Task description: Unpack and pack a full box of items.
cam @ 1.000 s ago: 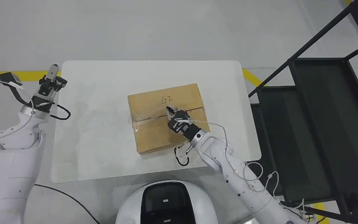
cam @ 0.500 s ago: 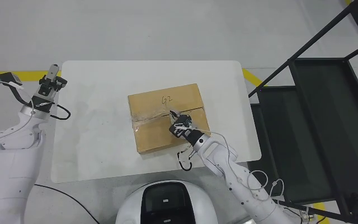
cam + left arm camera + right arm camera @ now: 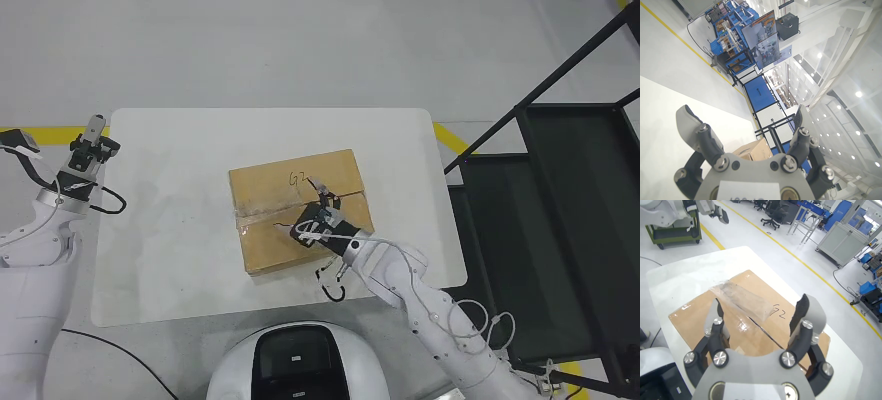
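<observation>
A brown cardboard box [image 3: 268, 192] [image 3: 745, 340] [image 3: 753, 149] with closed flaps sits near the middle of a white, round-cornered table [image 3: 170, 250] [image 3: 677, 279] [image 3: 659, 113], a little toward the right edge and turned slightly askew to the table's sides. A wrinkled strip of clear packing tape [image 3: 262, 211] [image 3: 742, 298] runs along the centre seam from the box's left edge and ends partway across, just short of a black handwritten mark [image 3: 298, 179] [image 3: 780, 313] on the far flap. Past the tape's end the seam shows as a thin dark line between the two flaps. The right gripper [image 3: 312, 208] [image 3: 760, 300] hangs low over the middle of the box top, its two fingers spread wide on either side of the seam with nothing between them; whether they touch the cardboard cannot be told. The left gripper [image 3: 94, 126] [image 3: 743, 109] is well apart from the box, just outside the table's far left corner, its fingers likewise parted and holding nothing. A black metal stair frame [image 3: 540, 200] stands on the floor just beyond the table's right edge.
</observation>
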Motion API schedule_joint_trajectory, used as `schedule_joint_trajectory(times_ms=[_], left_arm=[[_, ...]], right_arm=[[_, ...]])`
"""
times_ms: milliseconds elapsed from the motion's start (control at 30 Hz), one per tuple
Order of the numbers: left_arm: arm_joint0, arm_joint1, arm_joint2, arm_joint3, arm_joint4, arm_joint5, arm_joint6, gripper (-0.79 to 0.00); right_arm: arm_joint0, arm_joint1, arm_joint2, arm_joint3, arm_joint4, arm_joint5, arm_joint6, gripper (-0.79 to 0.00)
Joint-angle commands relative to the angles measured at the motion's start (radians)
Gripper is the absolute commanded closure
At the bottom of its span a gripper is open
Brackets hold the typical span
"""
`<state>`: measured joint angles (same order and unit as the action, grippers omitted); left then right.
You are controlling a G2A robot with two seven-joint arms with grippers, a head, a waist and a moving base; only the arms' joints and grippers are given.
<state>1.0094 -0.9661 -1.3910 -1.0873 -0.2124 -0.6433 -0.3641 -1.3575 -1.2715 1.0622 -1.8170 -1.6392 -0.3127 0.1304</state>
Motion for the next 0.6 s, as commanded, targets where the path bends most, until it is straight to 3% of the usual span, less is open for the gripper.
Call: schedule_joint_trajectory(times_ms=[0,567], left_arm=[[0.000,0.000,0.000,0.000,0.000,0.000,0.000,-0.785],[0.000,0.000,0.000,0.000,0.000,0.000,0.000,-0.785]], right_arm=[[0.021,-0.004,-0.018,0.003,-0.017,0.006,0.033,-0.785],[0.156,-0.044,-0.125,0.104,-0.077,0.137,0.204,-0.785]])
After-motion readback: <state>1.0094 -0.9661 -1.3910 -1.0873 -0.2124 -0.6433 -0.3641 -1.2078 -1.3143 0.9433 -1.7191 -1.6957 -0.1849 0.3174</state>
